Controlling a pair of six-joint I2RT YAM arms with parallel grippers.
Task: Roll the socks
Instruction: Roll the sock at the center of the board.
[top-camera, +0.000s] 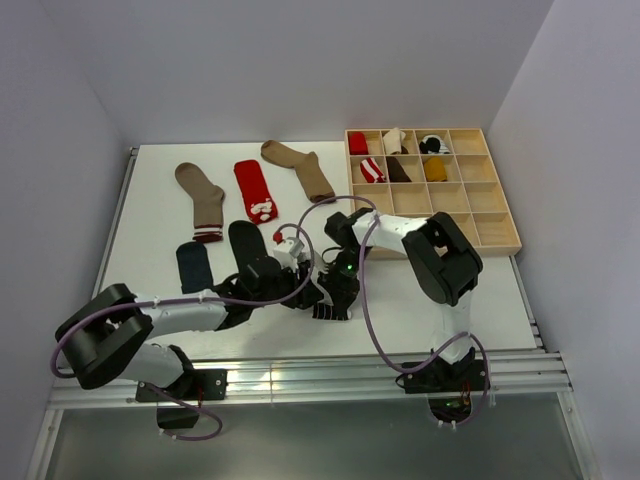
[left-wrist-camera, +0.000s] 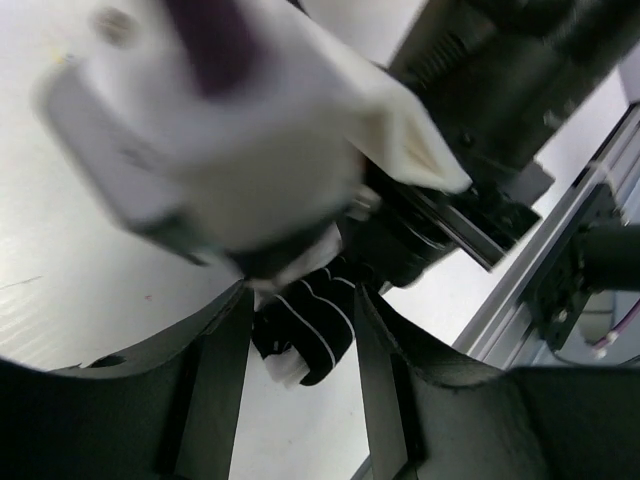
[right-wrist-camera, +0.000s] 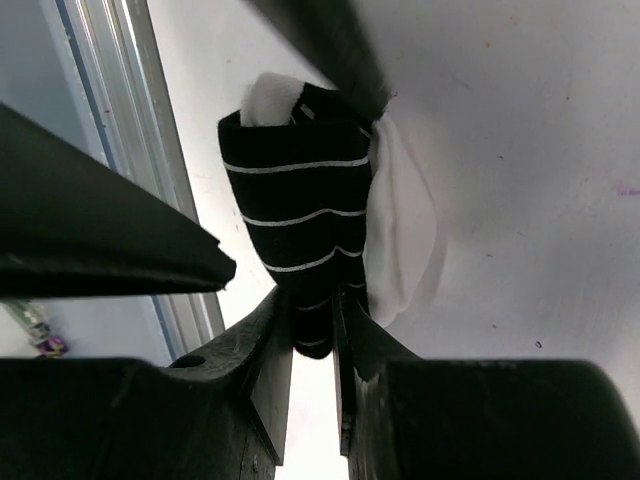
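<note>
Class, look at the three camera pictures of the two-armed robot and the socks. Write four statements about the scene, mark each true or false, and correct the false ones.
1. The right gripper is clamped on the black sock with thin white stripes. True.
2. Every compartment of the wooden grid tray holds a sock. False: only some compartments near its far left corner hold rolled socks.
3. The navy fabric sock lies flat on the white table, beside the left arm. True.
4. The striped sock lies spread out flat. False: it is folded over on itself into a thick bundle, with its white toe showing at the side.
</note>
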